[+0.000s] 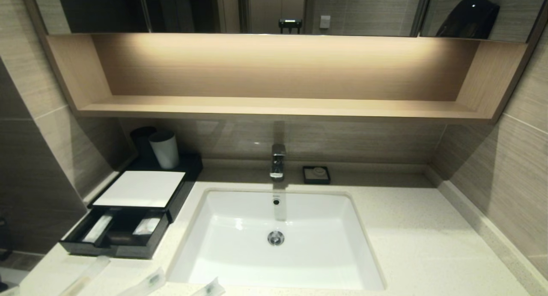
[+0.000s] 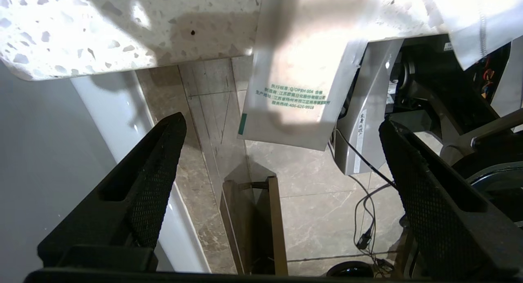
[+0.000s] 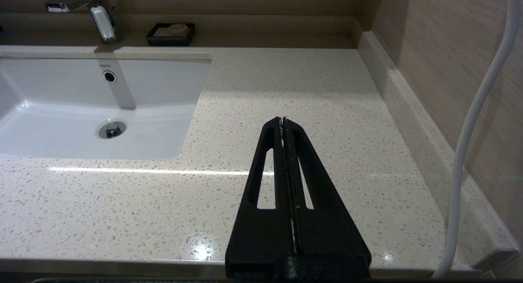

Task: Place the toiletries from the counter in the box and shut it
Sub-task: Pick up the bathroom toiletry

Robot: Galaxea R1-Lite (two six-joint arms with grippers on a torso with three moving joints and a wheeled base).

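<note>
Left tool [image 2: 282, 168] gapes wide below the tabletop [image 2: 122, 25] edge; an overhanging packet [image 2: 294, 90] could get knocked to the floor. Right tool [image 3: 283, 125] is closed, empty.

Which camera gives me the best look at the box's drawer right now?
The head view: the box sits at the counter's left, its drawer pulled out with packets visible in the compartments. The left wrist view looks past the counter edge to the floor; the right wrist view shows only basin and counter. Neither shows it.

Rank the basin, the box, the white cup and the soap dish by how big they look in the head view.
1. basin
2. box, drawer pulled out
3. white cup
4. soap dish
The cup looks clearly bigger than the dish; both sit far back.
</note>
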